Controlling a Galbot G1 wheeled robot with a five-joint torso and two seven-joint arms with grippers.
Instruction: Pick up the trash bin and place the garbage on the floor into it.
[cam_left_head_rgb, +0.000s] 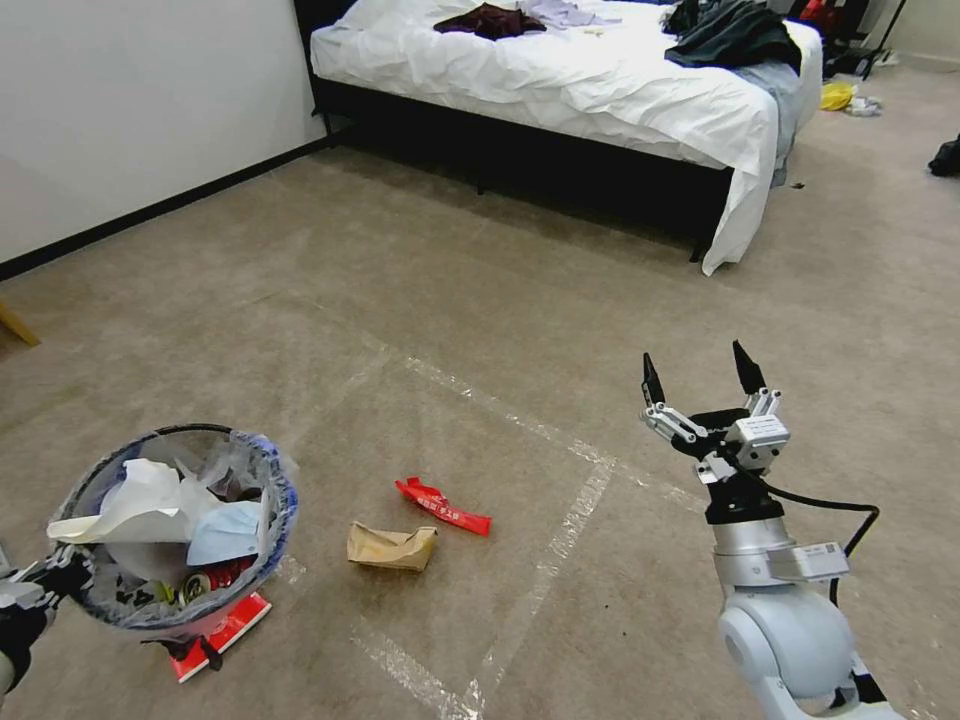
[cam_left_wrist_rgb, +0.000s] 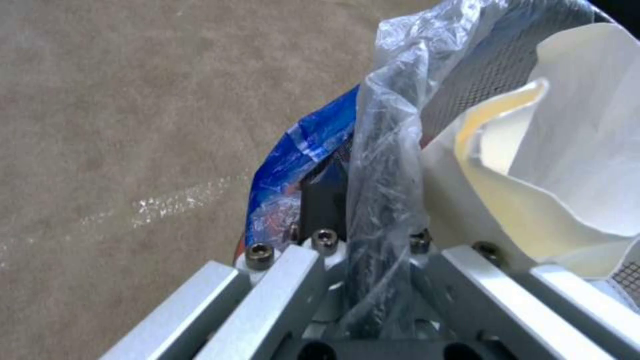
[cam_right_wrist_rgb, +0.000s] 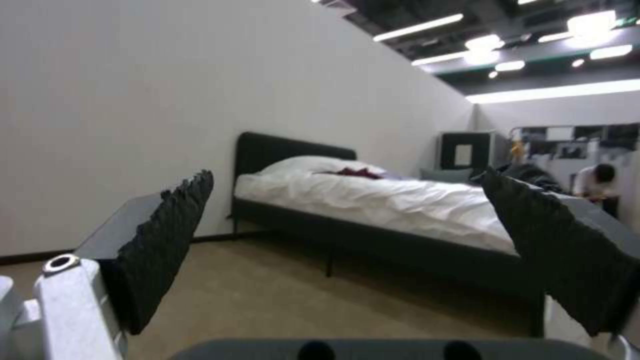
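1. The small round dark grey trash bin with a black rim and crinkled clear plastic liner (cam_left_head_rgb: 175, 525) hangs at the lower left of the head view, above the beige-grey carpeted floor (cam_left_head_rgb: 420, 300), which is crossed by shiny clear tape lines.
2. The left gripper (cam_left_head_rgb: 62, 572) sits at the bin's near-left rim. In the left wrist view its jaws are closed down on the liner-wrapped rim (cam_left_wrist_rgb: 383, 165), one finger outside the wall and one inside.
3. Inside the bin lie crumpled white paper (cam_left_head_rgb: 140, 505), a pale blue mask (cam_left_head_rgb: 225, 532) and a crushed red can (cam_left_head_rgb: 210, 578).
4. A flat red packet (cam_left_head_rgb: 235, 628) lies on the carpet beneath the bin's near edge.
5. A crumpled brown paper piece (cam_left_head_rgb: 392, 546) lies on the floor to the right of the bin, with a long red wrapper (cam_left_head_rgb: 442, 506) just beyond it; the two are near each other but apart.
6. The right gripper (cam_left_head_rgb: 700, 372) is raised at the right, pointing up and away, well apart from the litter. Its black toothed jaws are spread wide with nothing between them.
7. A white-sheeted bed with a dark frame (cam_left_head_rgb: 560, 90) stands at the far side.
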